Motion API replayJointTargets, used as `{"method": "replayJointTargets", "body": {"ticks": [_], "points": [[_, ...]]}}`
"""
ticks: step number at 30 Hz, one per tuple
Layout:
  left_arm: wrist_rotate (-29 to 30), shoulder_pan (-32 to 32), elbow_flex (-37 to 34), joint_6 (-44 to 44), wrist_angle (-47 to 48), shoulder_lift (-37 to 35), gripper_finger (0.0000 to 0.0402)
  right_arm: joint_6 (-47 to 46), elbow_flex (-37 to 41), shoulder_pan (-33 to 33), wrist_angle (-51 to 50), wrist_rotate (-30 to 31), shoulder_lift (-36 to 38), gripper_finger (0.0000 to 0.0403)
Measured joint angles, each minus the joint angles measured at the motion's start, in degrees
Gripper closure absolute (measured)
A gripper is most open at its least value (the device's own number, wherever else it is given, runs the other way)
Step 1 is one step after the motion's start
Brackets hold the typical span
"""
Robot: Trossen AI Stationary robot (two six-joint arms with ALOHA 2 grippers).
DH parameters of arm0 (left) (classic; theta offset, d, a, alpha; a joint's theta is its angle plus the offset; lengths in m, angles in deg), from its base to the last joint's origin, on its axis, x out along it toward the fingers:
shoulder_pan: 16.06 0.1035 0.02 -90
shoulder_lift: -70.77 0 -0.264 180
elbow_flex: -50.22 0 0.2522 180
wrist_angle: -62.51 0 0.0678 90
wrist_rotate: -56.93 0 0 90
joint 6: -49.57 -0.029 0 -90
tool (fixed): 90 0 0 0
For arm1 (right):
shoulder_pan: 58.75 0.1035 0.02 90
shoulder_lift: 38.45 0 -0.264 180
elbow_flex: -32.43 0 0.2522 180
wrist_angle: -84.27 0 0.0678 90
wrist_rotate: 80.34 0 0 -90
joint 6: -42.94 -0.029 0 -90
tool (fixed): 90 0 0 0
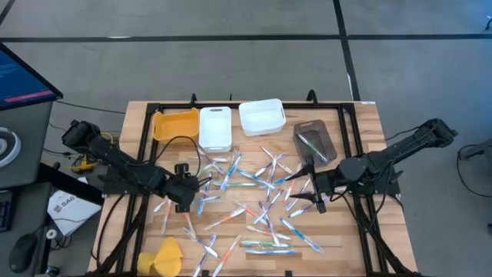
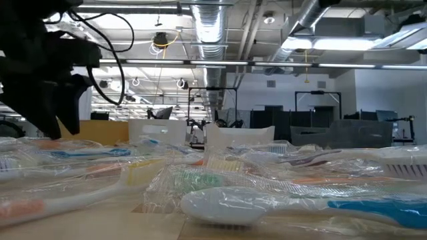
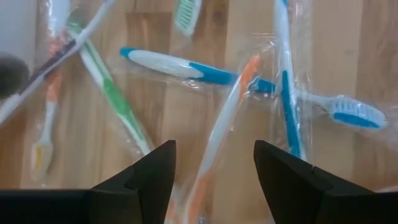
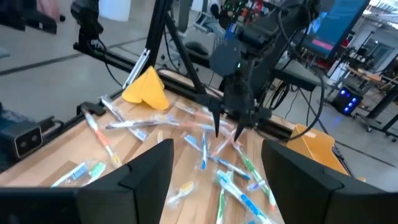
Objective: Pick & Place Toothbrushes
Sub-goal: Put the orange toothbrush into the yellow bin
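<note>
My wooden worktop [image 1: 361, 123] sits in an open workshop with ducts overhead. The toothbrushes [image 1: 257, 192], each in clear wrap, lie scattered across its middle, with one in the brown bin [image 1: 314, 142] at the far right. From above, the left hand [image 1: 201, 185] hangs low over the pile's left edge; its wrist view shows the fingers parted, gripping nothing, astride an orange-and-white brush [image 3: 217, 140] beside a blue-and-white one [image 3: 180, 65]. The right hand [image 1: 306, 195] hovers open and empty at the right. I can read no writing on the wrappers.
</note>
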Motion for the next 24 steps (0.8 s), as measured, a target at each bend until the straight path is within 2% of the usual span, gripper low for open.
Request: {"method": "replayJointTargets", "body": {"ticks": [6,14,24], "points": [[-0.36,0.72,-1.82,-0.91,-0.69,0.00,0.0195,0.36,0.00,-0.42,2.21,-0.02,0.02,0.0163],[-1.75,3.81,-2.75,-0.10,-1.12,0.00,0.0203,8.00,0.00,-3.00,4.69,-0.04,0.02,0.0163],[-4.13,7.54,-2.80,0.04,-1.40,0.93,0.0261,8.85,0.00,-8.72,4.65,-0.24,0.02,0.0163]]}}
